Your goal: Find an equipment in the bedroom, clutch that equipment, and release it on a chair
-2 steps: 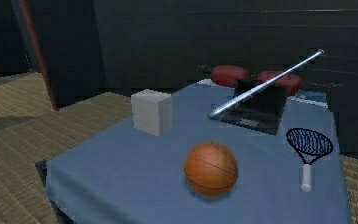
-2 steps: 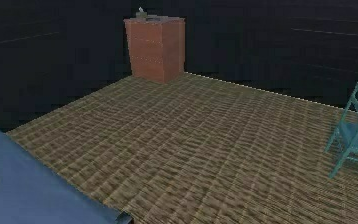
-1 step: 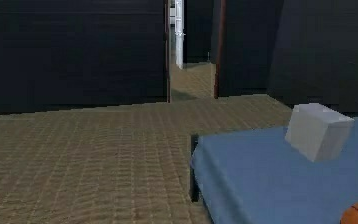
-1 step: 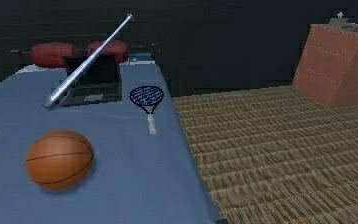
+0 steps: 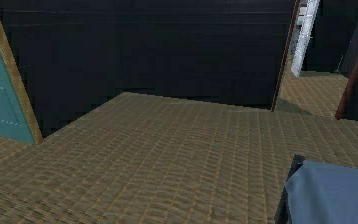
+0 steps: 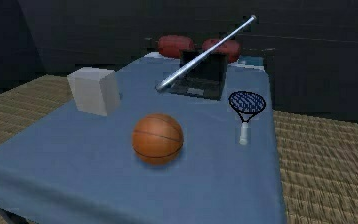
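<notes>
Forward view toward dark wall (image 5: pixel 137 50), side view close above bed (image 6: pixel 57 165)

arm pose unclear, jaws' state unclear

No colour, shape or marking of the robot's body can be told.

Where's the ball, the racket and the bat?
ball (image 6: pixel 158 138): arm side view, middle of its orange front.
racket (image 6: pixel 248 102): arm side view, strings of its head.
bat (image 6: pixel 207 53): arm side view, middle of its shaft.
</notes>
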You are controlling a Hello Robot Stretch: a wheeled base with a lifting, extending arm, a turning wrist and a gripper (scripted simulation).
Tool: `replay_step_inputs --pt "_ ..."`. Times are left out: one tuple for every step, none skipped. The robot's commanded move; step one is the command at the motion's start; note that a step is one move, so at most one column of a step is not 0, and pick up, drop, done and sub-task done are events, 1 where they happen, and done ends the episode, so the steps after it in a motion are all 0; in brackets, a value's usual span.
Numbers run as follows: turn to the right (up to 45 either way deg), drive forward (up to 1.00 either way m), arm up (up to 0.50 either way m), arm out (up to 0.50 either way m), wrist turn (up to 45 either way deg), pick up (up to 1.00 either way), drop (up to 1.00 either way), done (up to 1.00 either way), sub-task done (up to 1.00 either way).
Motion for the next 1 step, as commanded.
replay_step_inputs --pt "0.0 0.0 0.5 0.0 0.0 0.0 0.0 0.0 0.0"
